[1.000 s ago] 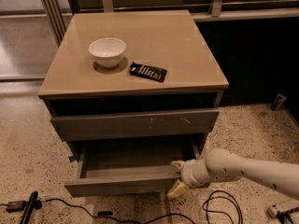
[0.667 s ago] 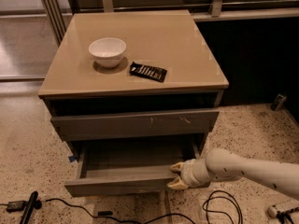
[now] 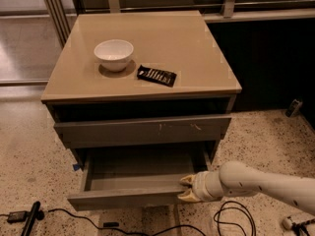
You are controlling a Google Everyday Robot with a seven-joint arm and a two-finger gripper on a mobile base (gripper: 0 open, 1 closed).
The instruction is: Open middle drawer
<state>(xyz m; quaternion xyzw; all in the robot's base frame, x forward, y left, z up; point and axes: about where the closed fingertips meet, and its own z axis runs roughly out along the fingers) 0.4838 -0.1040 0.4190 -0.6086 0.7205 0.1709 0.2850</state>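
The middle drawer (image 3: 128, 198) stands pulled well out, so little seems left to do. The gripper (image 3: 187, 189) pinches its front's right end.

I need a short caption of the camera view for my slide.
Robot hand grips the front of the open middle drawer; a bowl sits on the cabinet.

On the tan cabinet top (image 3: 197, 58) a white round bowl (image 3: 113, 54) sits left of a black flat packet (image 3: 156, 75); beneath the scratched grey drawer front (image 3: 123, 131), the dark grey middle drawer (image 3: 123, 199) juts forward; the pale gripper (image 3: 185, 189) is at its front's right end.
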